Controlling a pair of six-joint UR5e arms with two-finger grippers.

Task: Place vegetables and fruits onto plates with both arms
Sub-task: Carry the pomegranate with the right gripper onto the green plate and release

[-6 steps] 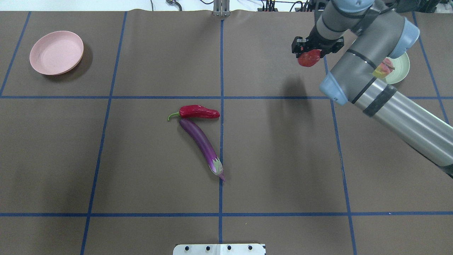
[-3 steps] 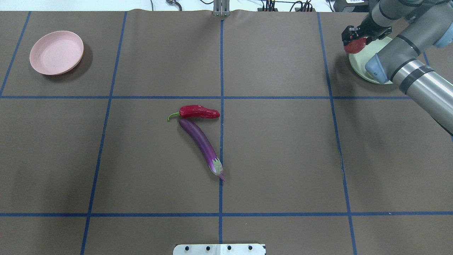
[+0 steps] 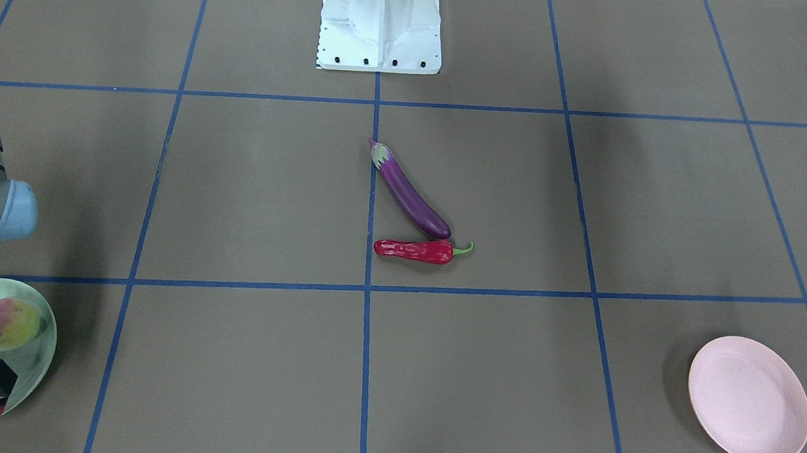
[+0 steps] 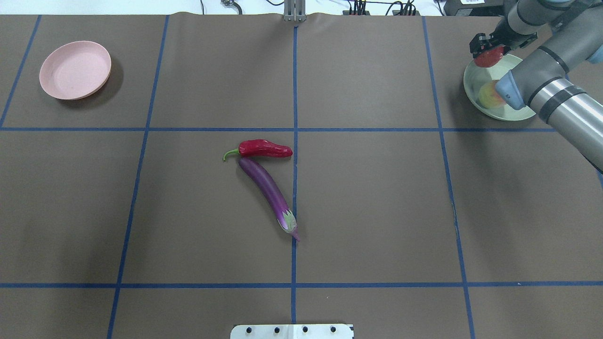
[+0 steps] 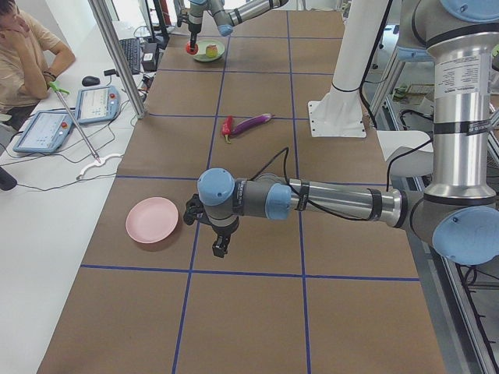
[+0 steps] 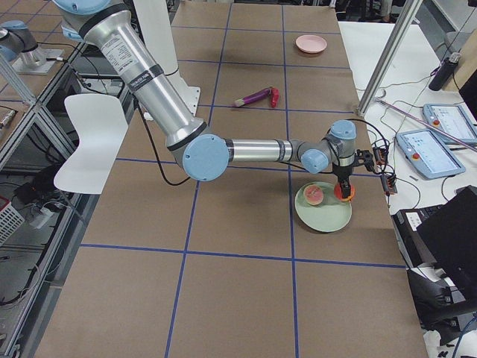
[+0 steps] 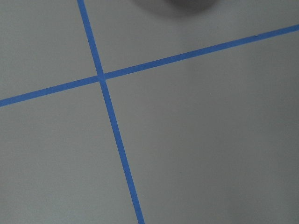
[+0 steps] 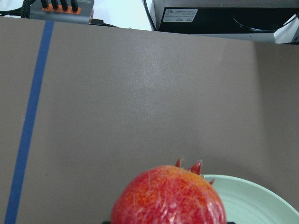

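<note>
Brown worktop with a taped grid, operators' desk alongside

Blue tape lines (image 4: 295,70) cross the brown worktop (image 4: 367,197). In the upper left of the left-end view, a seated person (image 5: 27,58) leans on a white desk (image 5: 31,234) bearing two tablet-like consoles (image 5: 95,103), a keyboard (image 5: 130,53) and a mouse (image 5: 90,80). A white panel of the robot's stand is at the left of the right-end view.

Brown tbl cover (image 4: 377,188) w/ blue tape grid (image 4: 212,129); white robot stand beside.
</note>
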